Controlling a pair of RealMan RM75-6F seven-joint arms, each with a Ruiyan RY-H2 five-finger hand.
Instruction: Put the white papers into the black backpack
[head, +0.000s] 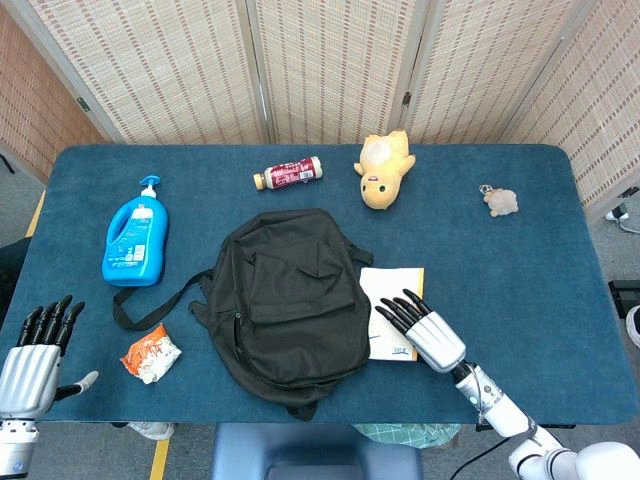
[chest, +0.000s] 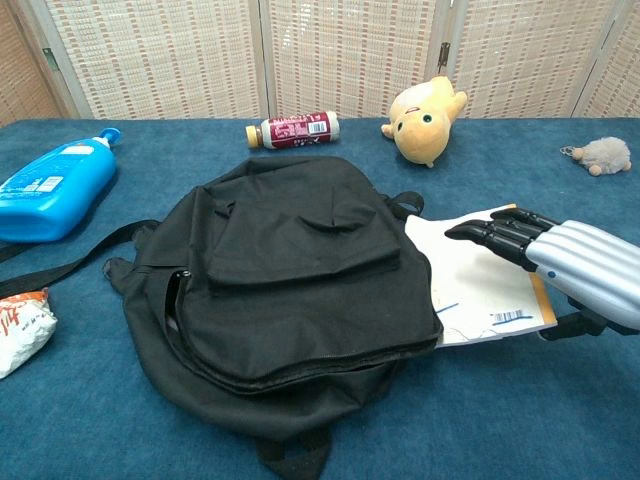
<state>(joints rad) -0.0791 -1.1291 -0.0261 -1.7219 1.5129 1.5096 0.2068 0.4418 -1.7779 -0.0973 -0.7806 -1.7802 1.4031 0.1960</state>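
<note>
Hovering at the near left corner of the blue worktop (head: 520, 290), the left robot hand (head: 28, 352), fingers straight and slightly apart, holding nothing. Lying flat over the white papers (chest: 480, 280), the right robot hand (chest: 560, 255), fingers stretched out and fanned toward the backpack, gripping nothing; whether the fingertips are actually touching the sheet, cannot tell. Sitting just right of the black backpack (head: 290, 300), the papers, left edge tucked against or slightly under the bag's side, long axis running near to far with a slight tilt, barcoded end toward the near edge. Lying flat at the middle, the backpack, top handle pointing near, one strap trailing out to the left. Resting near the left front, a crumpled snack packet (head: 151, 354); further back, a blue pump bottle (head: 135, 238) lying with nozzle pointing away. Lining the far side: a small red-labelled bottle (head: 289, 174) on its side, a yellow plush toy (head: 384, 169), a fuzzy keychain (head: 500, 201). Standing behind everything, woven folding screens (head: 330, 60).
</note>
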